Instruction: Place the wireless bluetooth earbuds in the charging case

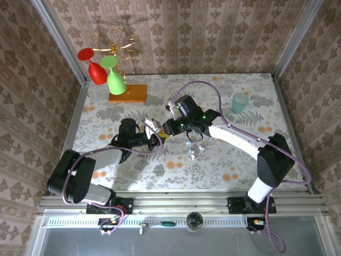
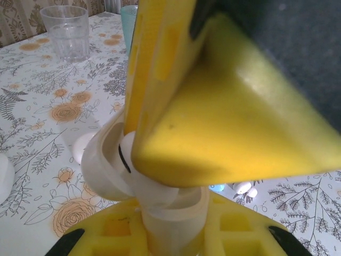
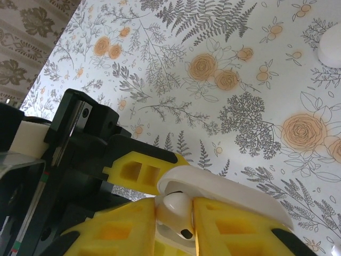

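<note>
Right claw [image 3: 175,216], pinched on an earbud [image 3: 173,205], has the open charging case [image 3: 229,194], clamped by my left claw [image 2: 170,198], right at its tips.

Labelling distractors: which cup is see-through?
The clear ribbed cup, left of the teal cup in the left wrist view; the other is tinted teal.

- left arm [image 1: 104,158]: grey shell, black joints.
- right arm [image 1: 234,136]: white link, black joints, small green lights [image 1: 204,115] near the wrist.
- purple cables [image 1: 198,81] run along both arms.
- left gripper [image 2: 176,229] and right gripper [image 3: 176,226]: yellow fingers [image 3: 240,229] moulded with square pockets, on black bodies.
- bases [image 1: 237,204]: black blocks.
</note>
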Tool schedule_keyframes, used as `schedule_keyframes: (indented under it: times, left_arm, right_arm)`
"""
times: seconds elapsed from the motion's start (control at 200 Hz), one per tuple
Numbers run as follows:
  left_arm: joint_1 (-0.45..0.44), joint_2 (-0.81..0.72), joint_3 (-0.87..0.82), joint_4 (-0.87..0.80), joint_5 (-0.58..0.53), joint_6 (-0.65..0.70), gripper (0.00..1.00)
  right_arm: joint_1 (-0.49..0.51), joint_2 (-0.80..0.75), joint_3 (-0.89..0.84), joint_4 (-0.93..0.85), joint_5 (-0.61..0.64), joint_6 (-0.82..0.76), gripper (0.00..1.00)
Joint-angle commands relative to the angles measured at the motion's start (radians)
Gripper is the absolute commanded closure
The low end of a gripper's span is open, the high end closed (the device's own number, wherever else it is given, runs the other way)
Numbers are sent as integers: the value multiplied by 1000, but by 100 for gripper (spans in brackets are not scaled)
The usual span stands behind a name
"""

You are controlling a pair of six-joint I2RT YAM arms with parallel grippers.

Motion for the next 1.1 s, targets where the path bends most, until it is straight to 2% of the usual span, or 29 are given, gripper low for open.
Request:
schedule_keyframes:
  times: [0.0, 0.535, 0.88, 1.09]
  left_arm:
    - [4, -22, 22, 10, 4, 18, 100]
    - [6, -7, 8, 120, -46, -78, 100]
    - [10, 14, 0, 183, -72, -121, 100]
    - [13, 10, -3, 186, -82, -124, 100]
  right_arm:
    - [-7, 11, 21, 0, -13, 2, 75]
    - [-21, -10, -95, 236, -62, 134, 77]
    - [-37, -32, -208, 450, -55, 303, 78]
    - [-35, -18, -217, 484, -69, 333, 78]
